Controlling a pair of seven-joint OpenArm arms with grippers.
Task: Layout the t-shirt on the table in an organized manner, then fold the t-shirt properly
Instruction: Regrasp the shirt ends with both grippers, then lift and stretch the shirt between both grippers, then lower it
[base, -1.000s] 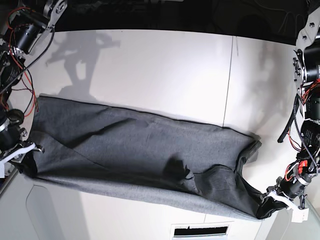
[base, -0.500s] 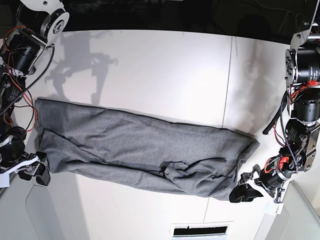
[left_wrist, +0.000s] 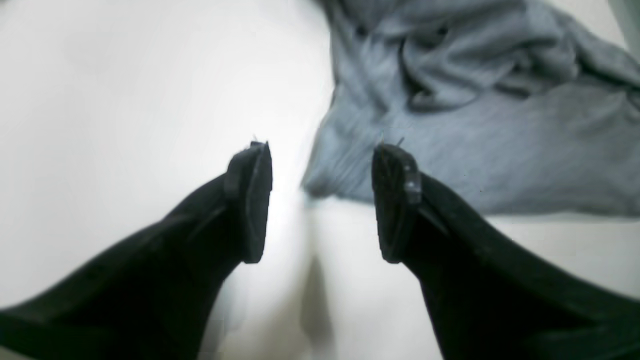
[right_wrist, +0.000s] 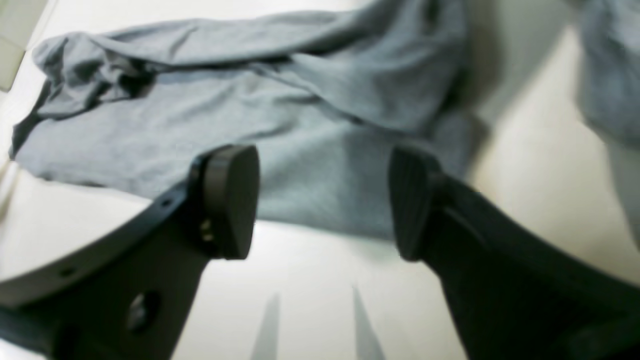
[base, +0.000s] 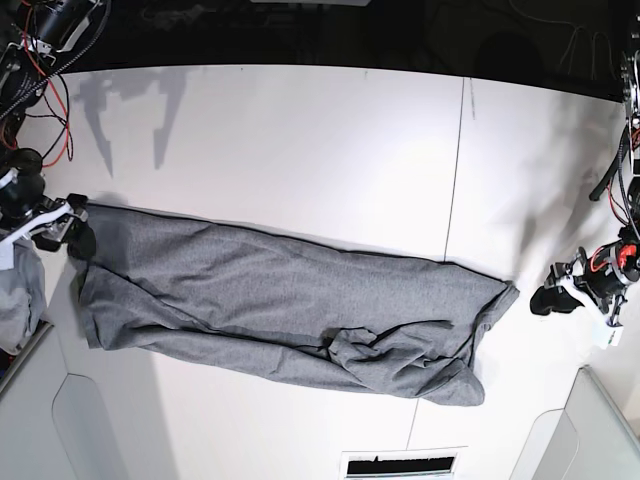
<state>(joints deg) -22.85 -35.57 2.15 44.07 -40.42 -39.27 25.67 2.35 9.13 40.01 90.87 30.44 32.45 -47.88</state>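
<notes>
Nearby, lighter garment heap (base: 18, 290) (table (base: 300, 150) edge)

My t-shirt (base: 270, 300) is heathered charcoal grey and plain; through my wrist cameras it reads paler and bluish. The table (base: 300, 140) under it is smooth white, crossed by one thin dark seam (base: 455, 170). My left gripper (left_wrist: 320, 200) has black fingers, my right gripper (right_wrist: 320, 200) black too. Red wires (base: 60, 100) run along my arm. A lighter grey heap (base: 15, 295) sits at the edge.
</notes>
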